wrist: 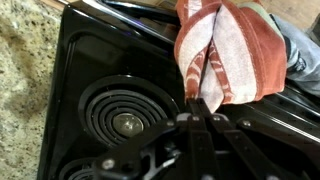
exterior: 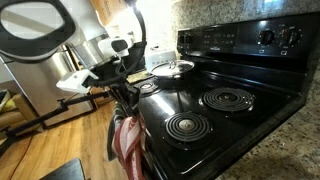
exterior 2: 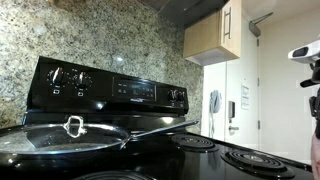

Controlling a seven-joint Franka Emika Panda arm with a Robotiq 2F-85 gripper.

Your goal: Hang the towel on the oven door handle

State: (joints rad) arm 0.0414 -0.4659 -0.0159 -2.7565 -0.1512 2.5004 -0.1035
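Observation:
The brick-red towel with white stripes (wrist: 228,48) lies bunched over the front edge of the black stove in the wrist view. In an exterior view the towel (exterior: 128,146) hangs down the range's front at the left corner. My gripper (wrist: 199,112) is shut, its fingertips pinching a white fold of the towel just past the front burner. The gripper also shows above the hanging cloth in an exterior view (exterior: 122,92). The oven door handle shows beside the towel at the top of the wrist view.
A coil burner (wrist: 124,120) lies beside my fingers. A pan with a glass lid (exterior: 170,70) (exterior 2: 70,140) stands on a rear burner. Other burners (exterior: 188,126) are bare. A granite counter (wrist: 25,90) flanks the stove. A steel fridge (exterior: 30,85) stands behind the arm.

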